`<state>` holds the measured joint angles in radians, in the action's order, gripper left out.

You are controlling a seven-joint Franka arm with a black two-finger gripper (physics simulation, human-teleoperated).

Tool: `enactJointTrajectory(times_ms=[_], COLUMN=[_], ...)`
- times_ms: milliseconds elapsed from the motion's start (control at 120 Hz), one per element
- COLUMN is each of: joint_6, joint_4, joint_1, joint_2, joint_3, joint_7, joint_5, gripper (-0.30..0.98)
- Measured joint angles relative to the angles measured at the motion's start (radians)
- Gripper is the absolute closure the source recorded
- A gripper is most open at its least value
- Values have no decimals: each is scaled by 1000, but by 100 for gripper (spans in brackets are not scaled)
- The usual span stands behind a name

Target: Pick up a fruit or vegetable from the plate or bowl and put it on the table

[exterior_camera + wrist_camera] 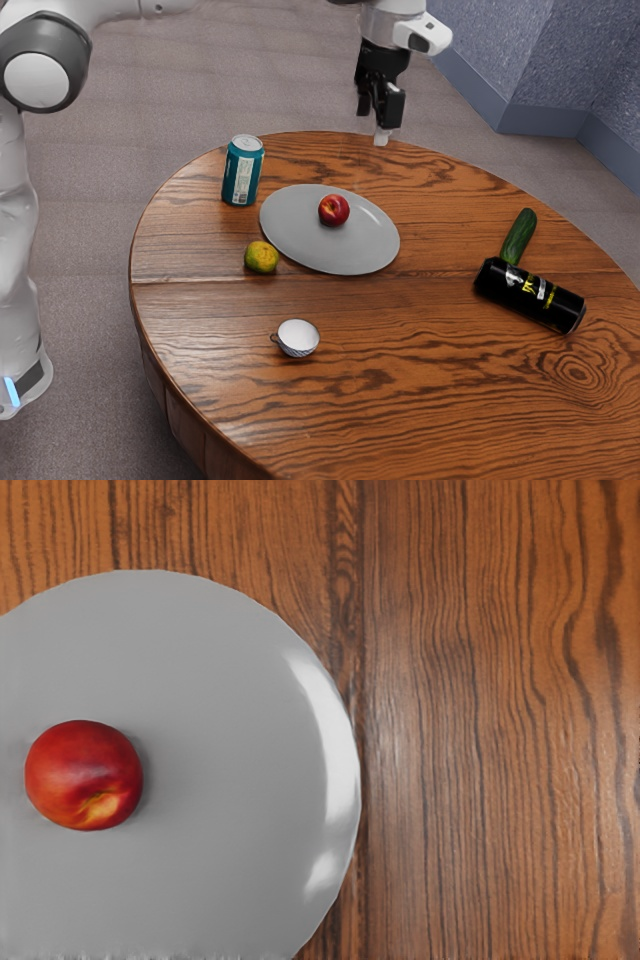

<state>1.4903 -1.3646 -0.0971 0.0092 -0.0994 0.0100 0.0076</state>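
Observation:
The gripper (382, 122) hangs in the air past the table's far edge in the exterior view, higher than the plate, and its state is unclear. On the grey oval plate (330, 257) rests a red and yellow peach or nectarine (334, 210), apart from the gripper. Seen from above in the wrist view, the same red fruit (84, 775) lies on the plate (215, 720), its stem hollow showing. A green-yellow citrus fruit (261, 257) sits on the wooden table (420, 380), just outside the plate's rim.
A teal can (243, 171) stands upright close to the plate. A white cup (298, 338) is nearer the exterior view's camera. Toward that view's right, a black can (530, 295) lies on its side by a cucumber (519, 236).

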Motion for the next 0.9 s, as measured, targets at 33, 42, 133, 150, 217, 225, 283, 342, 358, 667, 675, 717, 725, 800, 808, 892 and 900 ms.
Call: enactJointTrajectory(times_ms=[33, 42, 133, 150, 217, 225, 283, 342, 358, 667, 675, 717, 725, 800, 808, 892, 900], joint_6=[-8, -10, -27, -29, -40, -45, -82, -114, -121, -216, -216, -216, -216, -206, -205, -195, -193], joint_4=[5, 5, 9, 9, 28, 45, 163, 267, 283, 285, 285, 285, 285, 284, 284, 273, 266], joint_1=[-1, -1, 2, 3, 9, 10, 18, 31, 39, 100, 100, 96, 96, 113, 116, 146, 150], joint_2=[0, 0, 1, 1, 1, 1, -5, -15, -16, 87, 90, 109, 112, 143, 146, 160, 160], joint_3=[-2, -3, -5, -6, -6, -5, -2, 5, 12, 30, 30, 28, 28, 27, 27, 26, 26], joint_7=[2, 2, 6, 7, 9, 9, 11, 13, 13, 20, 20, 20, 21, 21, 21, 21, 21], joint_5=[1, 1, 1, 1, 1, 2, 18, 29, 32, 49, 50, 49, 49, 49, 49, 43, 42], gripper=[0, 0, 0, 0, 0, 0, 0, 0, 0, 0, 0, 0, 0, 0, 0, 0, 0])
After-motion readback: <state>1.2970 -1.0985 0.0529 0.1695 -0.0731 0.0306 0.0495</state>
